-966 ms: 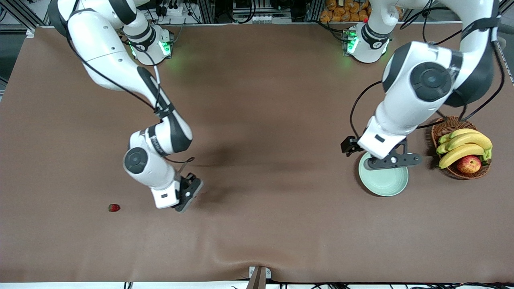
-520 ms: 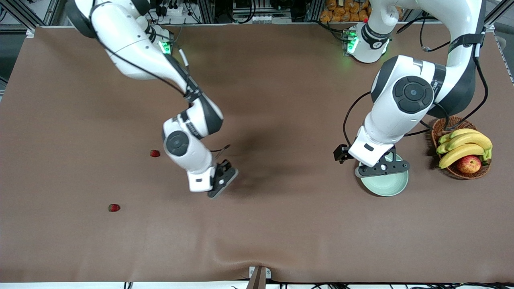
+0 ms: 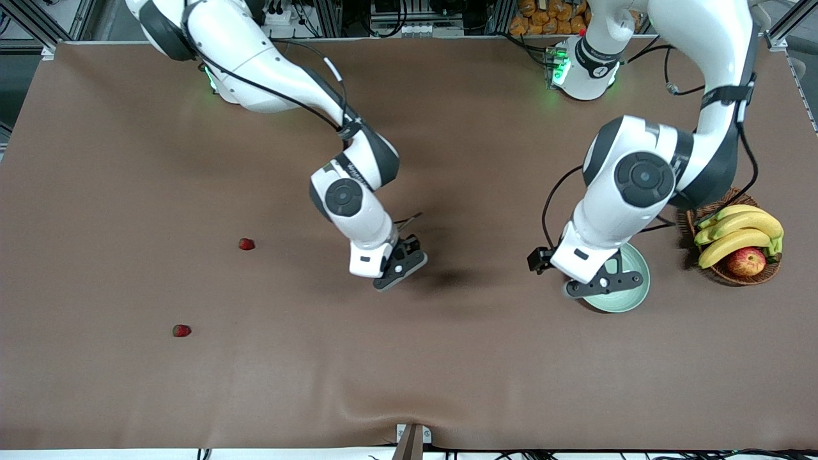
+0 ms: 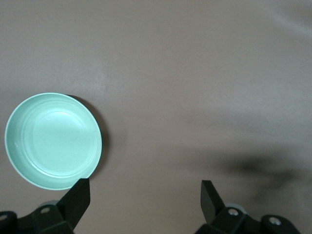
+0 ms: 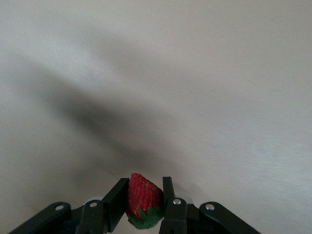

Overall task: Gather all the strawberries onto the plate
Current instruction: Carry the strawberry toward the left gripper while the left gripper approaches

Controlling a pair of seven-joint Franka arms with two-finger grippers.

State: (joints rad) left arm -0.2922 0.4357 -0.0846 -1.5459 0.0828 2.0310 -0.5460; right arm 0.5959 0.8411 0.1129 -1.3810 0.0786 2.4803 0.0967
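My right gripper (image 3: 399, 271) is shut on a strawberry (image 5: 144, 200), red with a green cap, and holds it above the bare table near the middle. In the right wrist view the berry sits between the fingers (image 5: 117, 197). Two more strawberries lie on the table toward the right arm's end: one (image 3: 246, 244) and another (image 3: 181, 330) nearer the front camera. The pale mint-green plate (image 3: 632, 291) stands toward the left arm's end and looks empty in the left wrist view (image 4: 52, 140). My left gripper (image 3: 604, 284) is open and empty over the plate's edge (image 4: 146, 187).
A brown wicker basket (image 3: 703, 211) with bananas (image 3: 738, 233) and a red-yellow apple (image 3: 746, 261) stands beside the plate, at the left arm's end of the table. The brown table cover has a wrinkle near the front edge (image 3: 358, 409).
My right arm has carried the strawberry from the right arm's end toward the middle, uncovering one strawberry on the table. My left gripper has shifted a little over the plate's edge.
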